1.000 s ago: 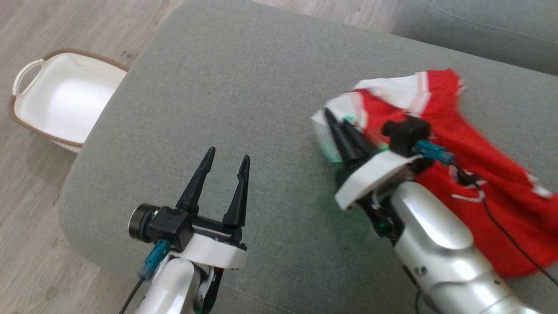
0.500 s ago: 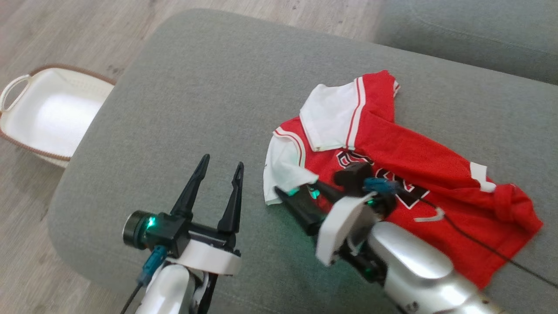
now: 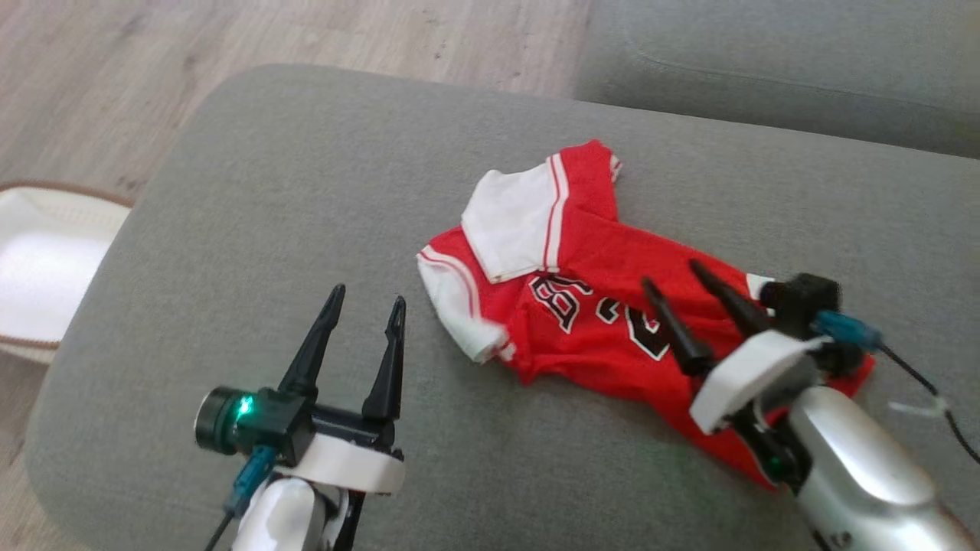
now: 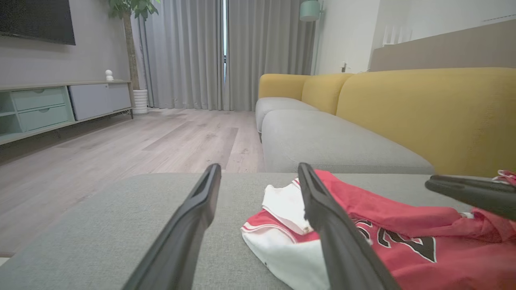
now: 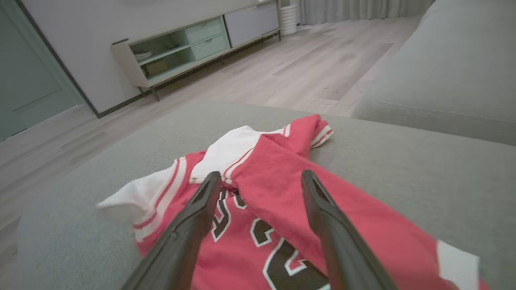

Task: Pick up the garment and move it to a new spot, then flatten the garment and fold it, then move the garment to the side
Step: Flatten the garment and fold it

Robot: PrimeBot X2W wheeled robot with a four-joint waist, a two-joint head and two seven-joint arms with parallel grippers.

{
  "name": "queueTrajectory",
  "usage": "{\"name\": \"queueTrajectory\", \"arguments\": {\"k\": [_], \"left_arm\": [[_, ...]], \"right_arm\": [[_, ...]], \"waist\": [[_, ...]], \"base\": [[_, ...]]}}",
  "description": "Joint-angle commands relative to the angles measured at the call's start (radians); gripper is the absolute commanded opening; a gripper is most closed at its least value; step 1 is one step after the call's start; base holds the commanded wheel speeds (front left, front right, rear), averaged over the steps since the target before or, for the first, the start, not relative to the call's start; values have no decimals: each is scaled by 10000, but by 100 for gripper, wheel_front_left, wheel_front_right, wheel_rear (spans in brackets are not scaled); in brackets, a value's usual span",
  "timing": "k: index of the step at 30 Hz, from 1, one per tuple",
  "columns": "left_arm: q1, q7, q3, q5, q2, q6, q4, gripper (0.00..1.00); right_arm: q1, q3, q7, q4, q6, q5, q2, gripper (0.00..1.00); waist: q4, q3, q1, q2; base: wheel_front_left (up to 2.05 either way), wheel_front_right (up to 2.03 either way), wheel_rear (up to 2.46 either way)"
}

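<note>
The garment [image 3: 582,306], red with white sleeves and dark numerals, lies rumpled on the grey cushion [image 3: 306,191], in the cushion's right half and well away from its left edge. My right pincer [image 3: 672,273] hangs over the garment at the cushion's right side, fingers spread wide and pinching nothing. My left pincer [image 3: 369,294] is over the cushion's bare near-left part, fingers also spread and empty. A white basket [image 3: 38,275] stands just off the cushion's left edge.
</note>
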Motion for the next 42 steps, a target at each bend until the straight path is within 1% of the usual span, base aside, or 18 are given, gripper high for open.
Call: {"name": "queueTrajectory", "arguments": {"k": [1,4,6,9,12,15,19,23,29,34,39,40,42], "left_arm": [[-172,-80,374,62,23,-30,-334,100],[-115,-80,440,81,22,-46,-376,100],[-78,-80,456,100,22,-64,-388,100],[-53,-80,425,92,22,-88,-400,100],[-75,-80,373,60,21,-94,-435,100],[-187,-80,287,12,21,-114,-454,100],[-382,-80,165,-130,21,-116,-439,100],[-546,-80,-49,-331,21,-69,-412,100],[-784,-80,-415,-679,21,60,-376,100],[-948,-80,-681,-933,20,165,-336,100],[-1066,-80,-898,-1131,20,268,-339,100],[-1066,-80,-898,-1131,20,268,-339,100],[-1098,-80,-977,-1190,20,307,-342,100]], "right_arm": [[-49,-197,-196,-471,-9,-265,-139,100],[534,-1104,-664,-1079,-9,-1127,-88,100],[1039,-1729,-919,-1480,-9,-1627,151,100],[1741,-2401,-1122,-2047,-9,-2299,604,100],[2088,-2853,-1197,-2515,-9,-2952,961,100],[2057,-3037,-1092,-2847,-9,-3528,1146,100],[1588,-2742,-699,-2996,-9,-4221,1128,100],[856,-1938,-178,-2602,-9,-4721,843,100],[-404,-590,316,-1357,-9,-5035,377,100],[-1305,221,508,-196,-9,-5113,151,100],[-2036,455,555,938,-9,-5116,0,100],[-2036,455,555,938,-9,-5116,0,100],[-2242,475,526,1332,-9,-5118,12,100]], "waist": [[-148,-71,0,0],[-305,-109,0,0],[-373,-115,0,0],[-431,-82,0,0],[-441,33,0,0],[-334,217,0,0],[-52,503,0,0],[338,812,0,0],[985,1245,0,0],[1483,1536,0,0],[1869,1748,0,0],[1869,1748,0,0],[1988,1816,0,0]], "base": [[0,0,0],[0,0,0],[0,0,0],[0,0,0],[0,0,0],[0,0,0],[0,0,0],[0,0,0],[0,0,0],[0,0,0],[0,0,0],[0,0,0],[0,0,0]]}}
